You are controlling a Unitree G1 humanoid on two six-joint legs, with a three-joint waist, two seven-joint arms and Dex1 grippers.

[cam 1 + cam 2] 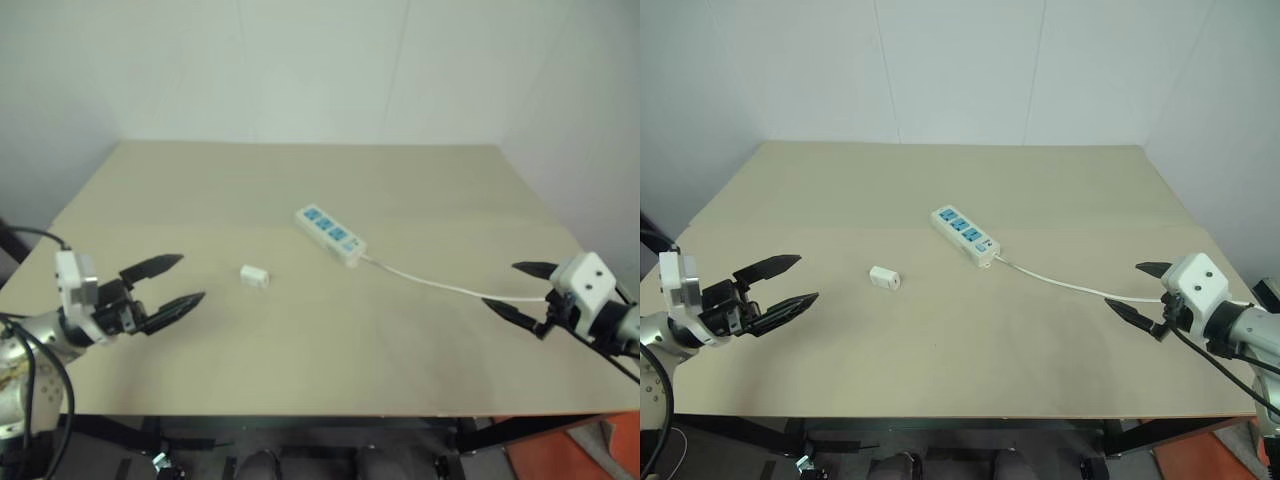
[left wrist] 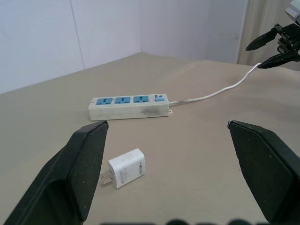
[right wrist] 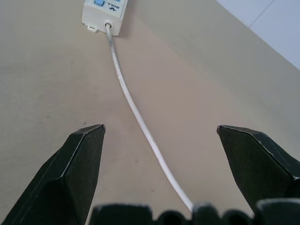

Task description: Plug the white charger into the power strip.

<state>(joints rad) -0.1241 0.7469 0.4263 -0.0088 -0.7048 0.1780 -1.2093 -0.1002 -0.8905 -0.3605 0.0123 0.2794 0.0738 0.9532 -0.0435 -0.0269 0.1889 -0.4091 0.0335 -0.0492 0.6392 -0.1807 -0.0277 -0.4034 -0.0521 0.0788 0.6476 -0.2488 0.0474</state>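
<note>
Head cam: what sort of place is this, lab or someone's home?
Probably a lab test bench: a bare tan table against plain white walls, holding only a power strip and a white charger, staged like a trial setup.

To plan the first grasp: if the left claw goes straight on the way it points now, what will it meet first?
Most likely the white charger, lying on the table between the open left claw and the power strip behind it, though depth is uncertain.

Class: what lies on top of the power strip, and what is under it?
Nothing rests on the power strip; its blue sockets are bare. It lies flat on the table; what lies beneath the strip is covered.
</note>
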